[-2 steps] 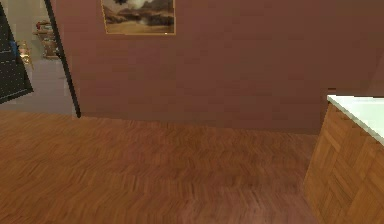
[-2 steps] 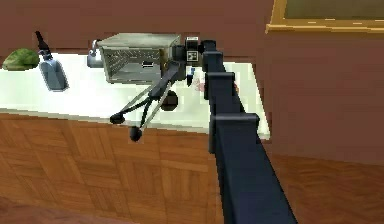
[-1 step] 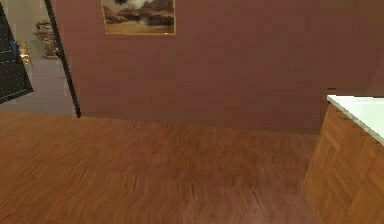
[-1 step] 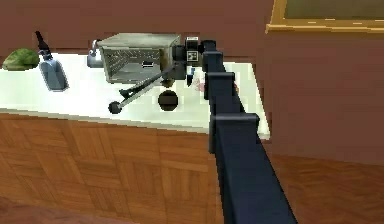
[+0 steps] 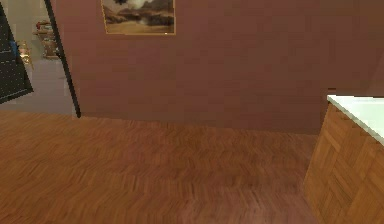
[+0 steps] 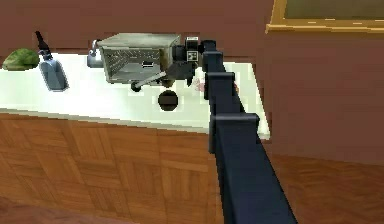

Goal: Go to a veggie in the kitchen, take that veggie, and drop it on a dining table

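Note:
In the arm side view my arm (image 6: 240, 140) reaches out over a white countertop (image 6: 100, 100) with wooden fronts. The gripper (image 6: 163, 74) sits at the arm's far end, in front of a metal toaster-like box (image 6: 135, 55). A small dark round thing (image 6: 168, 99) lies on the counter just below the gripper. I cannot tell whether the gripper holds anything. A green leafy lump (image 6: 17, 59) rests at the counter's far left, beside a grey spray bottle (image 6: 51, 68).
The forward view has wood floor (image 5: 150, 165) up to a brown wall with a framed picture (image 5: 138, 15). A dark doorway (image 5: 20, 55) opens at its left. A counter end (image 5: 350, 150) stands at its right. A framed panel (image 6: 330, 15) hangs at the arm side view's upper right.

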